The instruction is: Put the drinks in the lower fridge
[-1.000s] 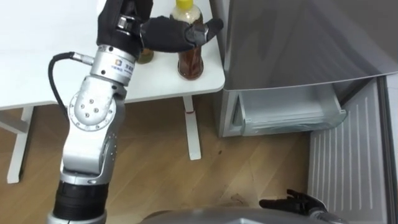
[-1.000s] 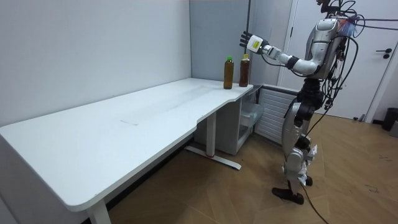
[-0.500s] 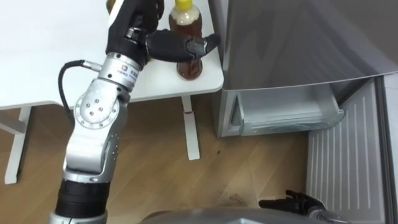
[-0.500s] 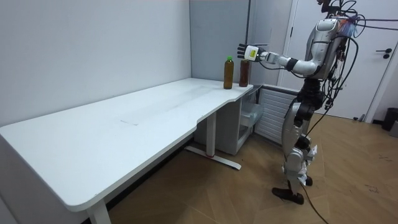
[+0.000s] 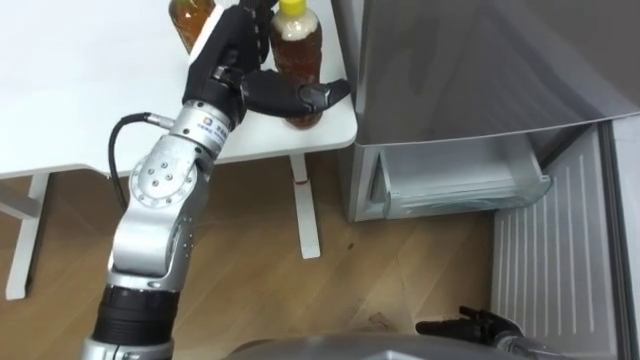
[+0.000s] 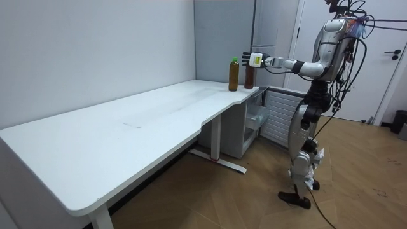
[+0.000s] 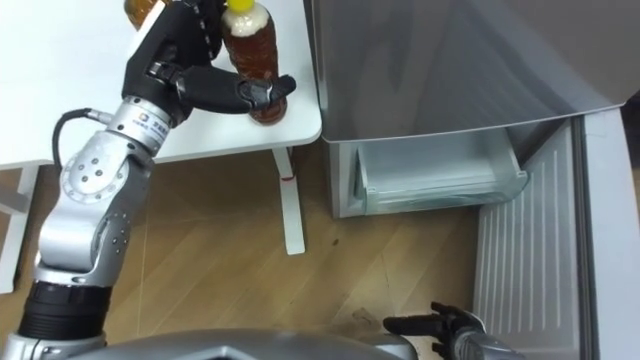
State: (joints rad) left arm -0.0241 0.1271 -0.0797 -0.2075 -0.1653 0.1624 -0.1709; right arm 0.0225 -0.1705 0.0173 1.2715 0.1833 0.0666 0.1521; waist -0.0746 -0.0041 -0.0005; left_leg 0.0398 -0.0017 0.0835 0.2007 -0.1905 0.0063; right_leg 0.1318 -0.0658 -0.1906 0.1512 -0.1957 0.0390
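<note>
The left hand [image 5: 240, 75], in the upper middle of the frame, is spread open with its thumb across the yellow-capped bottle [image 5: 297, 45], holding nothing. The bottle stands upright on the counter [image 5: 80, 110] corner, just frame-right of the palm. The right hand [image 5: 470, 325] hangs relaxed at lower right.

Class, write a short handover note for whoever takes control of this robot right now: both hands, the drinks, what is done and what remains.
Left hand: open, with the thumb across the front of the yellow-cap bottle and the fingers beside it. It has no grip yet.
Right hand: open and idle, low near the fridge door.
Drinks: both stand on the table corner by the fridge. The other bottle is just left of the first.
Done: the lower fridge is open, with no drink seen inside.
Left: grip the yellow-cap bottle, put it in, then do the other.
</note>
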